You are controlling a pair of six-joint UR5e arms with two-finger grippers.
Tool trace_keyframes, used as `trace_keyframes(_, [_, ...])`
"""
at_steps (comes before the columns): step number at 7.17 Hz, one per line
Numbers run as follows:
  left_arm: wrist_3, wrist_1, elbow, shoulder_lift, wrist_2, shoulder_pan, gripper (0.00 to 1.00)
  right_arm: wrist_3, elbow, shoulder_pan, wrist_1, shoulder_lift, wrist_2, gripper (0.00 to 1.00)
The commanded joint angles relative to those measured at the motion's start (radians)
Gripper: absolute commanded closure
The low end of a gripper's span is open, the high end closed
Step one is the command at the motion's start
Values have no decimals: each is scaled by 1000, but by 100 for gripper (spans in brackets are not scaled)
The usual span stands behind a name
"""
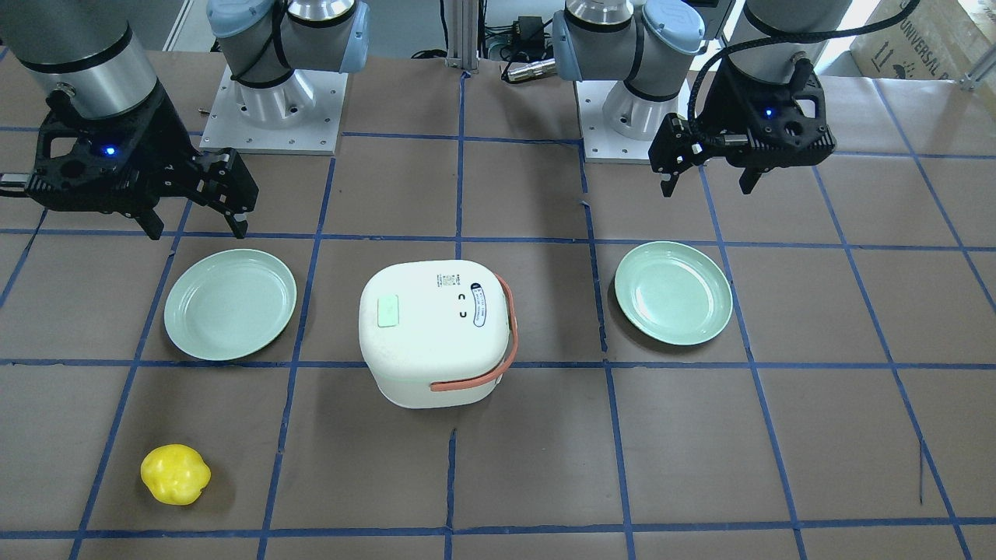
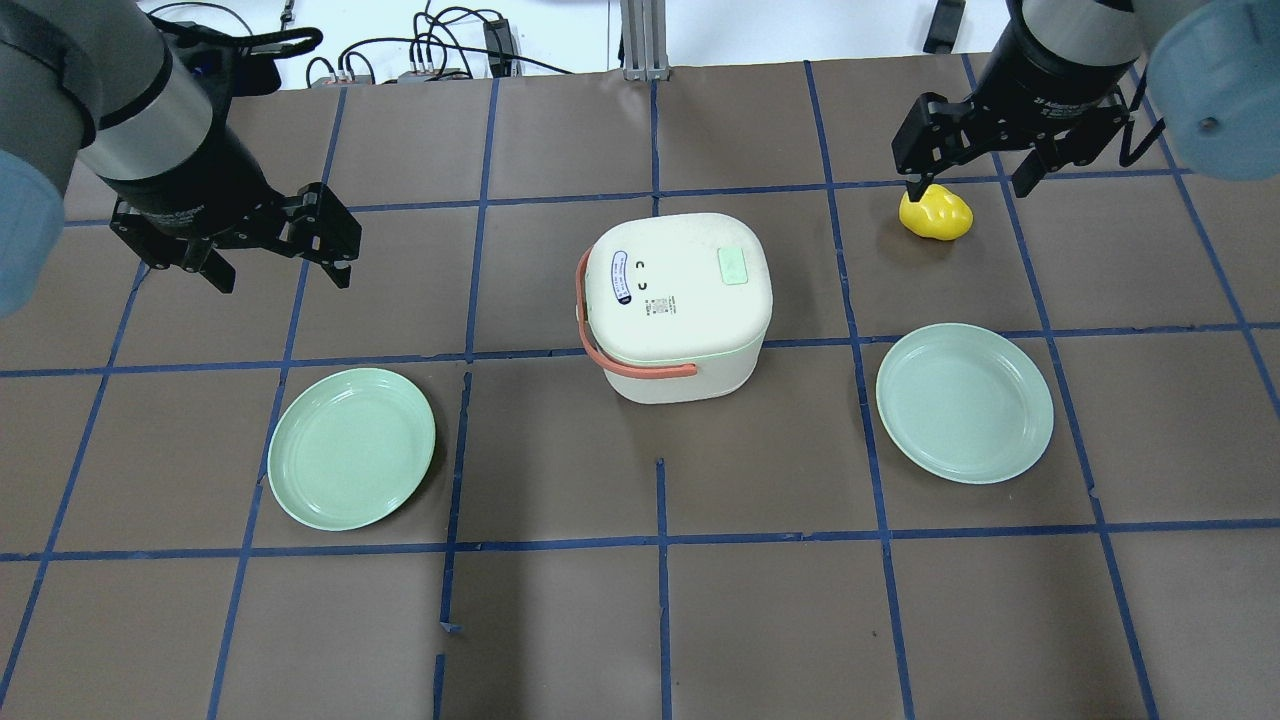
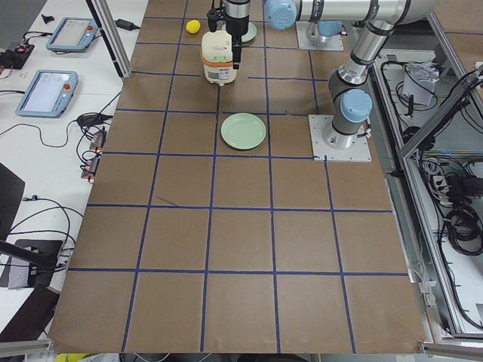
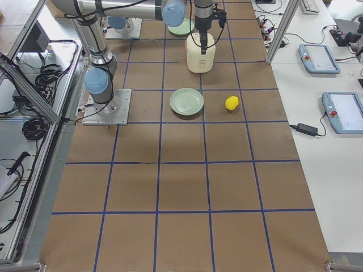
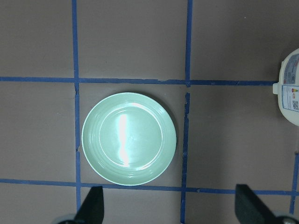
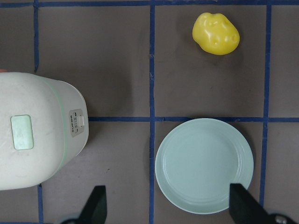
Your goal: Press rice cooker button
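Note:
The white rice cooker point(image 2: 680, 300) stands closed at the table's middle, its orange strap handle point(image 2: 600, 350) lying down on my left side. Its lid carries a pale green patch point(image 2: 734, 265) and label stickers. It also shows in the front view point(image 1: 432, 334). In the right wrist view the cooker point(image 6: 32, 135) shows a small button point(image 6: 77, 123) on its side wall. My left gripper point(image 2: 283, 278) is open and empty, hovering left of the cooker above a plate. My right gripper point(image 2: 970, 190) is open and empty, hovering right of the cooker.
A pale green plate point(image 2: 351, 448) lies left of the cooker and another pale green plate point(image 2: 964, 402) lies right of it. A yellow pepper-like fruit point(image 2: 936, 213) lies at the far right, under my right gripper in the overhead view. Blue tape lines grid the brown table.

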Motion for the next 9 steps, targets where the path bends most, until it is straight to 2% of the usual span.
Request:
trace_keyframes(1, [0, 0, 0, 0, 0, 0, 0, 71, 0, 2, 6, 0, 8, 48])
trace_keyframes(2, [0, 0, 0, 0, 0, 0, 0, 126, -2, 3, 11, -2, 15, 72])
trace_keyframes(3, [0, 0, 0, 0, 0, 0, 0, 130, 0, 5, 9, 1, 10, 82])
trace_keyframes(4, [0, 0, 0, 0, 0, 0, 0, 127, -3, 23, 6, 10, -1, 87])
trace_keyframes(6, [0, 0, 0, 0, 0, 0, 0, 115, -13, 125, -6, 30, -98, 89])
trace_keyframes(9, [0, 0, 0, 0, 0, 0, 0, 129, -14, 225, -44, 69, -94, 89])
